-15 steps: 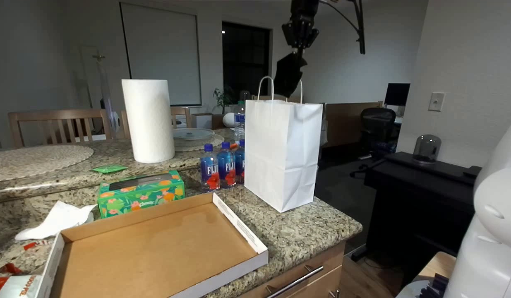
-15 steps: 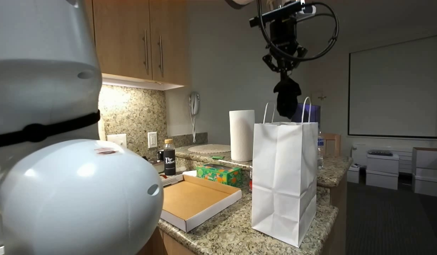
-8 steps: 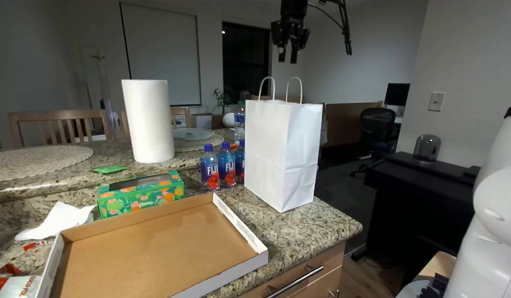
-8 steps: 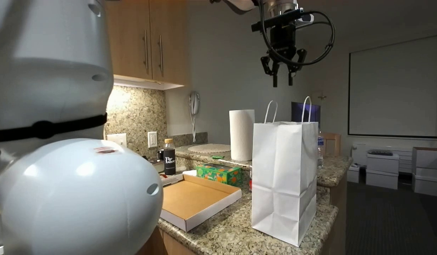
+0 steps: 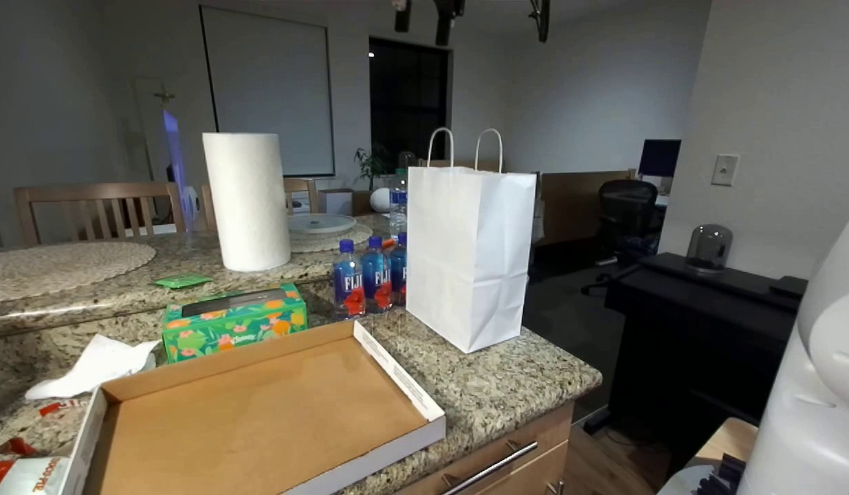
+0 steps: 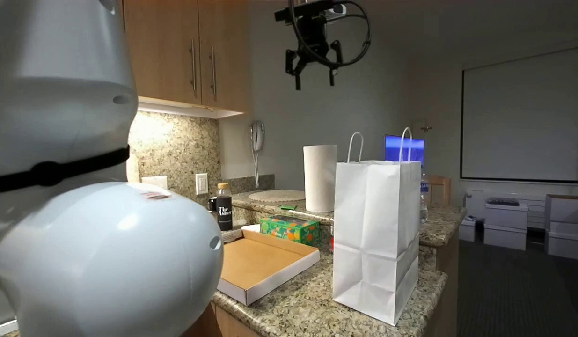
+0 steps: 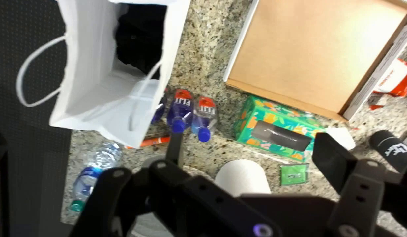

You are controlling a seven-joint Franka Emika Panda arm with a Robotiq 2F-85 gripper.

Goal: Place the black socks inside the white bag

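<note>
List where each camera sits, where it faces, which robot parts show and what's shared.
In an exterior view: close to the white arm, facing the white bag; arm fills the left, claw hangs near the top.
In an exterior view: in front of the cardboard tray, facing across it toward the bag; claw cut by the top edge, arm at right.
Wrist view: on the wrist, looking down into the bag and onto the counter; claw fingers show in the lower half.
Both exterior views share the bag, tray and tissue box.
</note>
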